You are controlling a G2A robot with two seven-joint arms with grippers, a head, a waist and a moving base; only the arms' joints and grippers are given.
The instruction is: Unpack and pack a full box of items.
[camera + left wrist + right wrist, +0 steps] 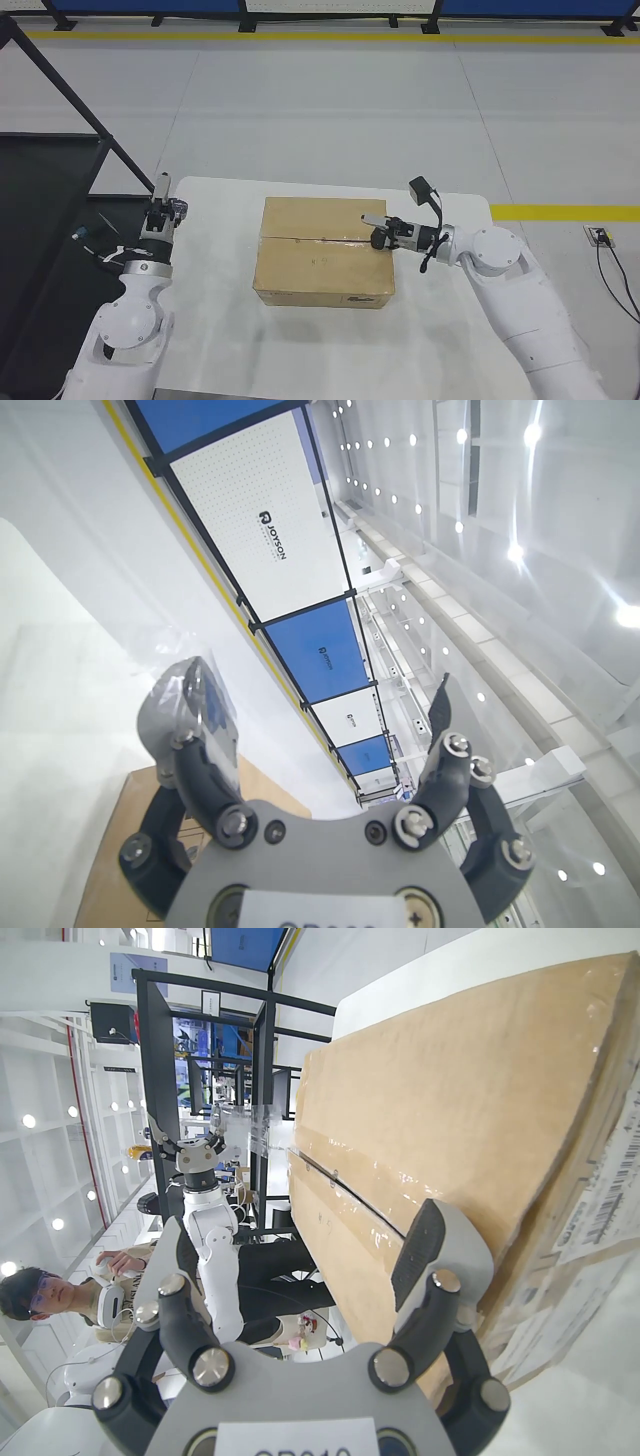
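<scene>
The closed brown cardboard box (325,250) is lying at the middle of the white table (220,330), its long axis and taped seam running 9 to 3 o'clock. The right gripper (375,229) is hovering spread open at the box's 3 o'clock edge, pointing toward 9. The left gripper (170,197), also released, is standing well apart at 9 o'clock. The right wrist view is revealing a white barcode label (600,1208) on the box's end. The left wrist view is revealing clear plastic film (210,700) clinging to one finger.
</scene>
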